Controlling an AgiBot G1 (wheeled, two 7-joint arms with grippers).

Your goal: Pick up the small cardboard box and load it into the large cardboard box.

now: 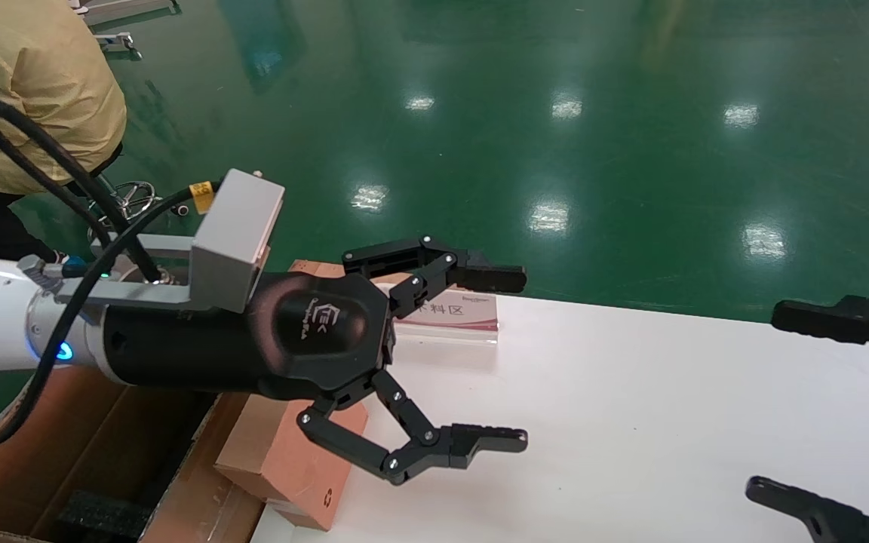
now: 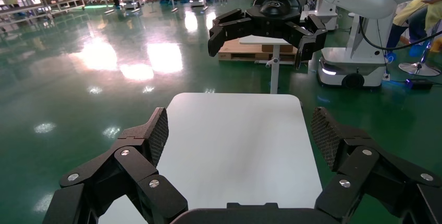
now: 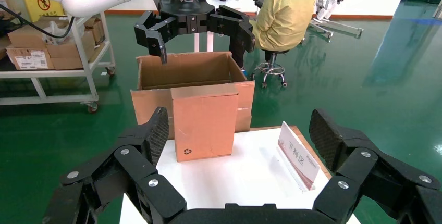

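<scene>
Cardboard small box (image 1: 284, 460) sits under my wide-open left gripper (image 1: 480, 358); I'd back up, drop, and span its narrow faces before lifting into the large box (image 1: 65, 467), while my right gripper (image 1: 819, 407) idles open.

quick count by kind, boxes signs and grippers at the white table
cardboard boxes: 2, the small cardboard box and the large cardboard box
sign: 1, the placard
grippers: 2, the left gripper and the right gripper, both open
total: 5

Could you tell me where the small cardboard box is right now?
The reddish-brown small cardboard box stands at the white table's left edge, beside the large brown corrugated carton, under the open left gripper.
</scene>
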